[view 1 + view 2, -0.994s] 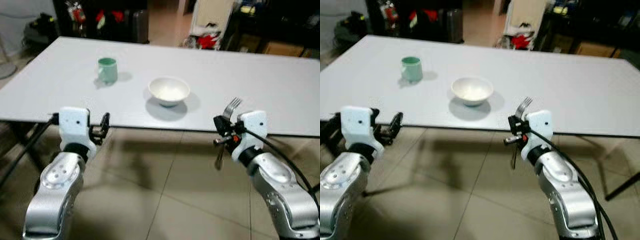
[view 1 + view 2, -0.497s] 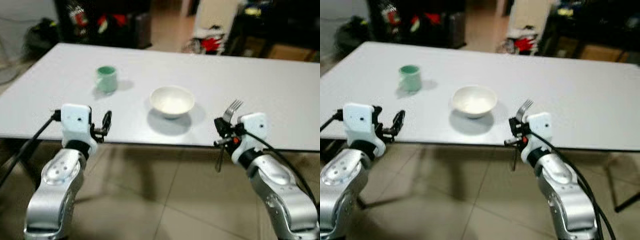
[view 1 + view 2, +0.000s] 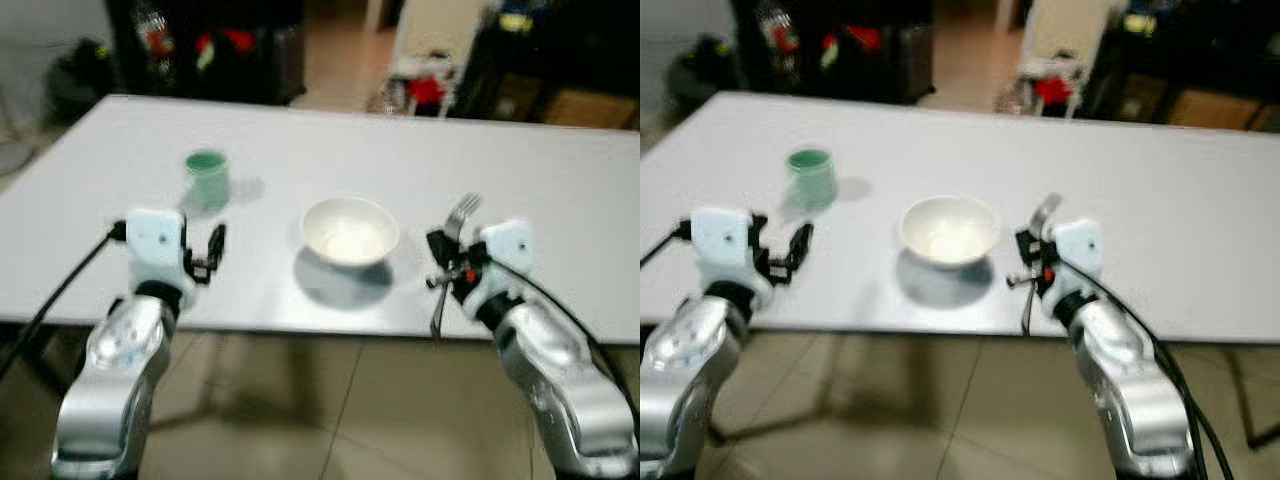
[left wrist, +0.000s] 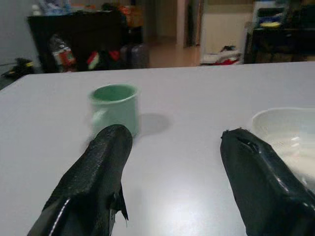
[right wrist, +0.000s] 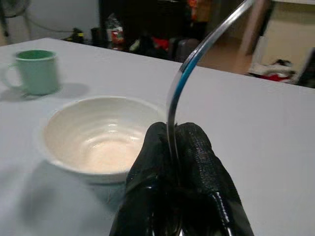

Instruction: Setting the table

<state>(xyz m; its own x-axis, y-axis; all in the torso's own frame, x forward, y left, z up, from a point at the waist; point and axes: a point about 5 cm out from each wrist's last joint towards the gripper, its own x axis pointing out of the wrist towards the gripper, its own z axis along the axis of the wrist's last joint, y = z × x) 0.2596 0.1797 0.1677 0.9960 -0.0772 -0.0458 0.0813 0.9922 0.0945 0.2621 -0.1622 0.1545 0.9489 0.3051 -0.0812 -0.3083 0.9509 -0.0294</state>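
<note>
**A:** Fingers first. Right gripper point(image 5: 174, 147): both black fingers pressed together on the fork point(image 3: 450, 250), pinching its handle between them. In the right wrist view the handle rises from the pinch as a thin curved strip; the tines are cut off at the frame edge.

**B:** And from the head?

**A:** Fork stands near upright in the right gripper point(image 3: 440, 268), tines up, handle end hanging below the fingers and past the near table edge. Frames are blurred, so tine count unreadable. It sits just beside the bowl point(image 3: 350, 230), on the robot's right of it, not touching that I can tell.

**B:** Is the fork above the table or resting on it?

**A:** Above it, held up in the air.

**B:** Left side?

**A:** Left gripper point(image 4: 172, 162): fingers spread wide apart, holding nothing. It hovers well above the table point(image 3: 560, 190) near the front edge. Through the gap in the left wrist view, bare tabletop; the mug point(image 4: 114, 105) sits beyond the one finger, the bowl's rim cut off beyond the other.

**B:** Bowl and mug?

**A:** Bowl white, upright, mid-table toward the near edge; looks empty, though the inside is pale and soft in focus. Mug point(image 3: 206, 178) green, upright, well apart from the bowl on the robot's left and further back. Handle visible in the right wrist view, not made out in the head views.

**B:** Background?

**A:** Dark clutter behind the table's far edge, red patches among it; too blurred to name. Tiled floor point(image 3: 330, 400) below the near edge.
</note>
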